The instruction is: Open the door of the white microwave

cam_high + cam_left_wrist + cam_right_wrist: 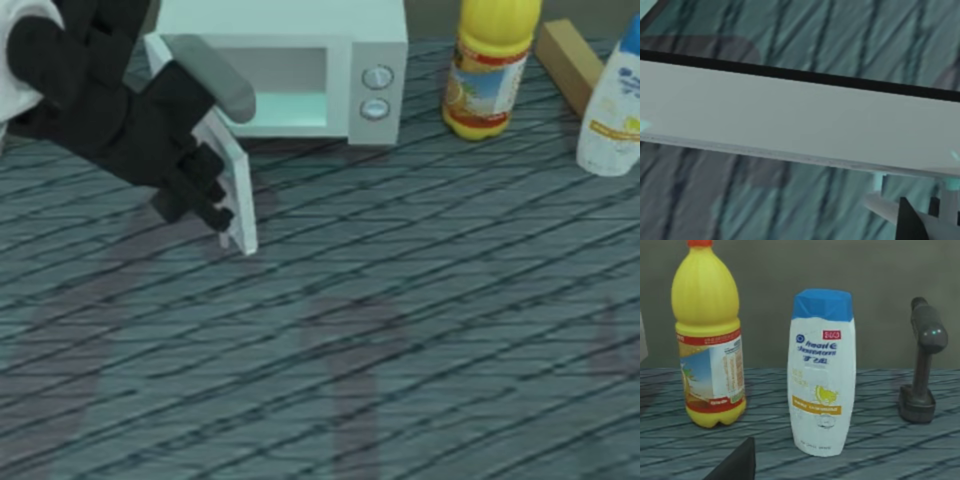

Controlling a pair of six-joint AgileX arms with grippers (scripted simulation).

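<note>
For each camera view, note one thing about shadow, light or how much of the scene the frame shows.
Top view: a dark shadow lies beneath the white microwave, and the left gripper hides part of the open door. Left wrist view: the door's edge fills the frame. Right wrist view: evenly lit bottles.

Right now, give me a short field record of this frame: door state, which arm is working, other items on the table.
door: swung wide open, pale interior exposed
microwave: top view's upper left
left gripper: at the door's free edge
right arm: out of the top view
other items: yellow juice bottle, white shampoo bottle, wooden block, dark drill
</note>
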